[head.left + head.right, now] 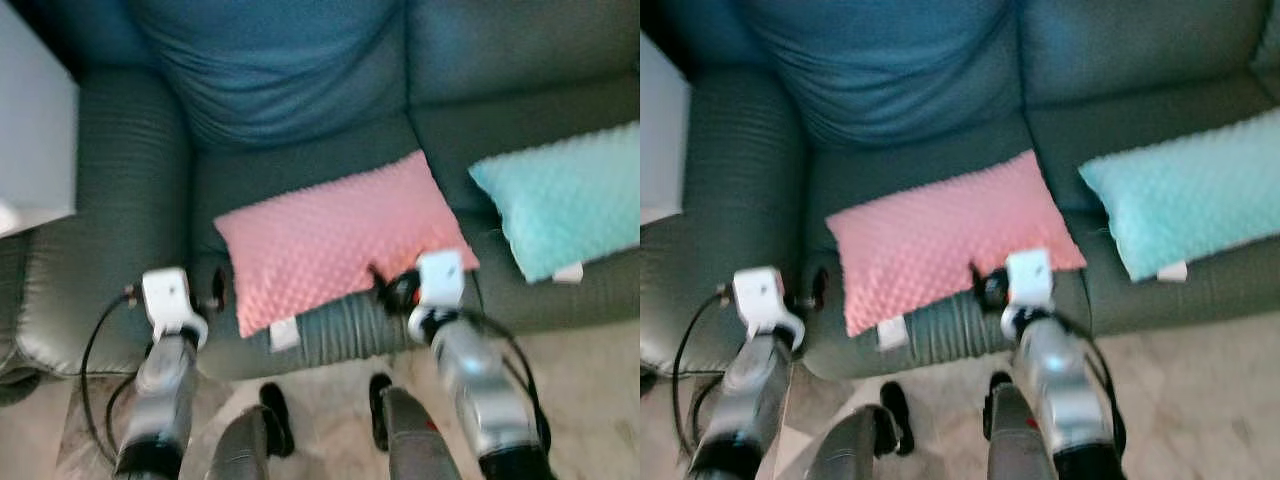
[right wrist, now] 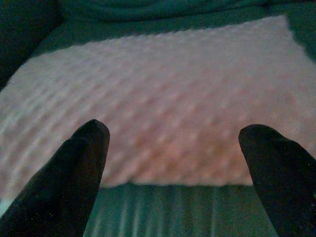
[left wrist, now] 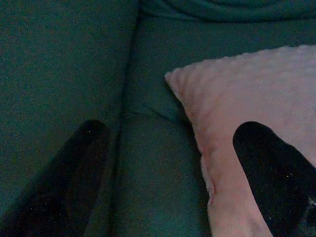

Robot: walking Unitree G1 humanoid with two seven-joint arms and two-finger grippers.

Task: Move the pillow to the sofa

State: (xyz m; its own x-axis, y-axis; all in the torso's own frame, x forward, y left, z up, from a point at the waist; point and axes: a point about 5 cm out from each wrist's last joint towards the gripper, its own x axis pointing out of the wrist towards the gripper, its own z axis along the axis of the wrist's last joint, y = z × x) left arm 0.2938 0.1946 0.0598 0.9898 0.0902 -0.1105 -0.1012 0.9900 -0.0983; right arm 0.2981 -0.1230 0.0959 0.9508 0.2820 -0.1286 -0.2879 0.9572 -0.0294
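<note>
The left gripper (image 3: 168, 143) is spread wide at the sofa's (image 1: 120, 200) front edge, grasping nothing; the pink pillow (image 1: 335, 240) lies just to its right on the seat cushion. At the pillow's near edge, the right gripper (image 2: 173, 143) is also released, fingers (image 2: 81, 163) apart and empty. Further right rests a teal pillow (image 1: 565, 195).

teal pillow (image 1: 565, 195), white cabinet (image 1: 35, 150), pale floor (image 1: 590, 360)
</note>
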